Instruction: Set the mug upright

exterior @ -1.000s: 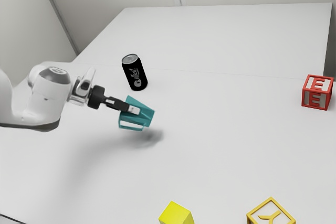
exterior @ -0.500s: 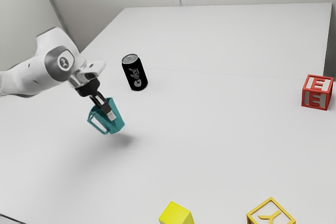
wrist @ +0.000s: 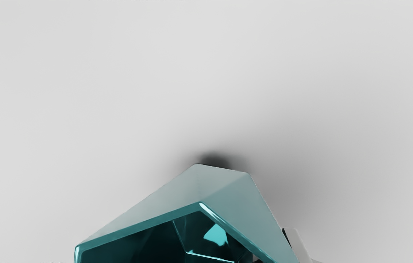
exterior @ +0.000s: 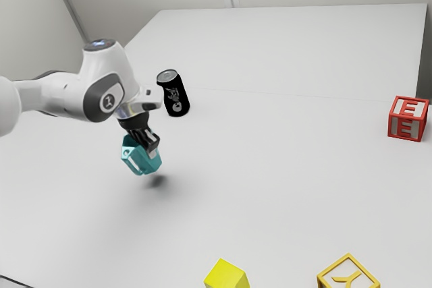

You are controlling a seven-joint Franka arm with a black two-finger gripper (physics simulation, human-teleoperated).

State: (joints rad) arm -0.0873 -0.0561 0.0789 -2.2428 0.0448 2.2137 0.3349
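1. Above the white table (exterior: 270, 146), in the exterior view, your teal, faceted, glossy mug (exterior: 150, 162) hangs tilted, its long axis running roughly from eleven o'clock (mouth) to five (base). Your black two-finger gripper (exterior: 151, 148) is closed on it, holding it aloft.
2. Your wrist view looks into the open mouth, the base farther from the gripper, with one pale fingertip (wrist: 297, 243) outside the wall. Your exterior view adds the black metallic can (exterior: 174, 96), at one o'clock from the mug.
3. Compared with one second ago, you've brought the mug toward eight o'clock, and the gripper now points more steeply down.
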